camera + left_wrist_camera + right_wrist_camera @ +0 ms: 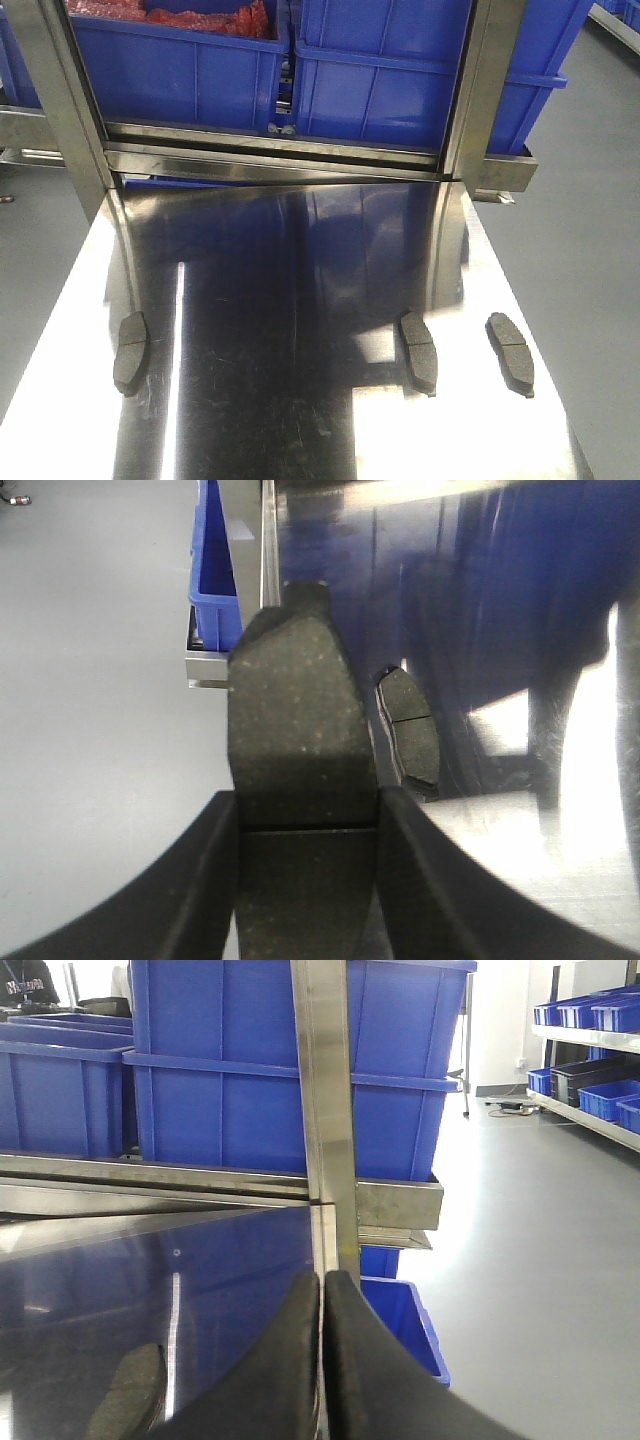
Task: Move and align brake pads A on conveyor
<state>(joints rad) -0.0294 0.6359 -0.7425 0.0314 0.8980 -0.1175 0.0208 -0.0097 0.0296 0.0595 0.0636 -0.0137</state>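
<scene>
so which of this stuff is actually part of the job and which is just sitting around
Part of the job: held brake pad in the left gripper; left pad, middle pad, right pad on the steel table.
Just lying about: blue bins, steel frame.

Worktop (pixel 290 400) access: centre lane open, far edge blocked.
Bare steel lies between the left brake pad (pixel 130 352) and middle brake pad (pixel 419 350); the right brake pad (pixel 510 353) sits near the middle one. Two uprights (pixel 60 100), a crossbar (pixel 270 165) and blue bins (pixel 380 90) wall off the rear.
</scene>
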